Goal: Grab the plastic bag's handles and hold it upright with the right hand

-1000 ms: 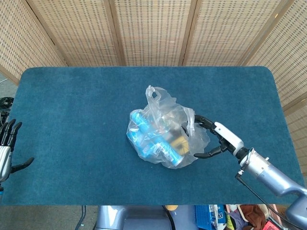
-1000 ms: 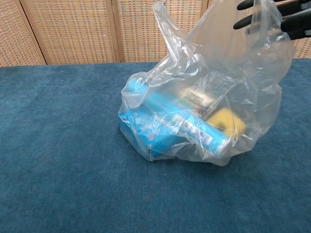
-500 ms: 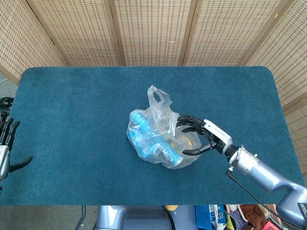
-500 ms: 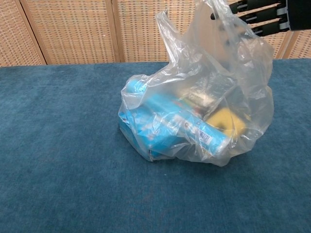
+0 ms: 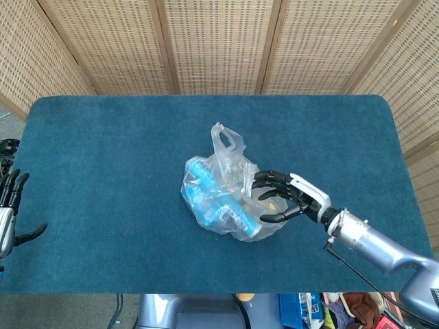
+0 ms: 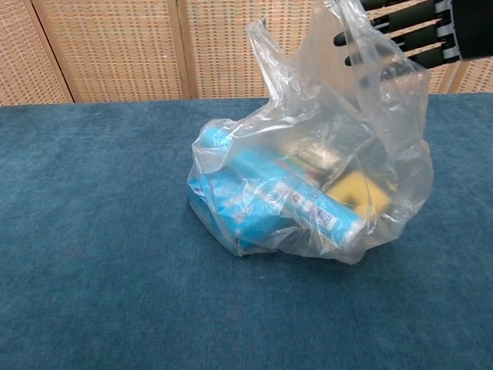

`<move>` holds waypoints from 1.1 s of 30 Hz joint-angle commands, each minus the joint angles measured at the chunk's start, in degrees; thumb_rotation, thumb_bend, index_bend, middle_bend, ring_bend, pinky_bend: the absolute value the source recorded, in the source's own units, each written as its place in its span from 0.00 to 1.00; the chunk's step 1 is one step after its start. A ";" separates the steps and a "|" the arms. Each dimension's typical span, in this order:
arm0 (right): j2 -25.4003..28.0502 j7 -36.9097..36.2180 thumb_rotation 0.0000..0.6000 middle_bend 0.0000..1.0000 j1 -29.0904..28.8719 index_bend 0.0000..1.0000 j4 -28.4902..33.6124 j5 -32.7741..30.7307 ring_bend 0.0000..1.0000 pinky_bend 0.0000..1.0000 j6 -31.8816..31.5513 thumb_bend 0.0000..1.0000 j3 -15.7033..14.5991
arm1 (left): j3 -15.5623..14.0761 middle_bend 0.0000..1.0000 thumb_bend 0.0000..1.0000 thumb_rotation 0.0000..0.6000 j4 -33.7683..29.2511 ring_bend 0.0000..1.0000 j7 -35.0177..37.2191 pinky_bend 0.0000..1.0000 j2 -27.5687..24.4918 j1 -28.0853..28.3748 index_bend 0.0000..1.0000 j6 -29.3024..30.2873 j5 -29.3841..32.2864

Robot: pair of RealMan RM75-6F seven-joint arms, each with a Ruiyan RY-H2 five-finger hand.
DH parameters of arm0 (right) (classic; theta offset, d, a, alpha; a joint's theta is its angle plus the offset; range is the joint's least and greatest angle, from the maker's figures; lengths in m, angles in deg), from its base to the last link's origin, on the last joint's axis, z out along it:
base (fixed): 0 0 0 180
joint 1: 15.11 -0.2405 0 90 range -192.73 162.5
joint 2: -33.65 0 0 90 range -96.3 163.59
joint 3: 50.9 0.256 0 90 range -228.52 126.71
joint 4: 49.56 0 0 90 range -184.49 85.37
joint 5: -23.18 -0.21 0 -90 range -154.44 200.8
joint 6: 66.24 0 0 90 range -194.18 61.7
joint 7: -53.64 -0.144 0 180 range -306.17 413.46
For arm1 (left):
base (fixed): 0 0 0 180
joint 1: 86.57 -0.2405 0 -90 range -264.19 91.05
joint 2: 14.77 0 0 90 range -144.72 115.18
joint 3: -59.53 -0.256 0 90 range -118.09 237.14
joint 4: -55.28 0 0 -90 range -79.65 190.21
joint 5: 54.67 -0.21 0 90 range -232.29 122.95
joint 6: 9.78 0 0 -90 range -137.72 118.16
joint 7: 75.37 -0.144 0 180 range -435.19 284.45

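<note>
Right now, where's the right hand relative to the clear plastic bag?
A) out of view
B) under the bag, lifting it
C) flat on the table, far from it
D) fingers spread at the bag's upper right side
D: the right hand has its dark fingers spread against the upper right side of the clear plastic bag, which sits on the table.

right robot hand [image 5: 285, 199] reaches into the plastic bag [image 5: 226, 199].

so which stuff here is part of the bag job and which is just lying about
Job: plastic bag, its handles, right hand at the bag's right side.
Lying about: left hand idle at the table edge, wicker screen behind.
</note>
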 commanded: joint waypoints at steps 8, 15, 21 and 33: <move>-3.31 -18.59 1.00 0.32 -5.12 0.25 -3.90 8.82 0.20 0.26 -2.71 0.00 -2.17 | 0.12 0.00 0.08 1.00 0.33 0.00 -0.20 0.00 0.24 0.20 0.00 -0.44 0.58; -5.44 -25.76 1.00 0.32 -7.95 0.26 -5.99 10.18 0.20 0.25 -6.52 0.00 -3.70 | 0.20 0.00 0.08 1.00 0.57 0.00 -0.05 0.00 0.25 0.33 0.00 -0.75 0.95; -6.65 -30.48 1.00 0.32 -9.90 0.27 -7.06 9.57 0.20 0.25 -7.70 0.00 -4.19 | 0.22 0.00 0.08 1.00 0.66 0.00 -0.02 0.00 0.28 0.38 0.00 -0.81 1.05; -8.04 -33.15 1.00 0.44 -12.62 0.40 -8.58 9.21 0.29 0.26 -8.13 0.00 -6.59 | 0.23 0.00 0.08 1.00 0.88 0.00 -0.19 0.00 0.50 0.60 0.00 -1.23 1.41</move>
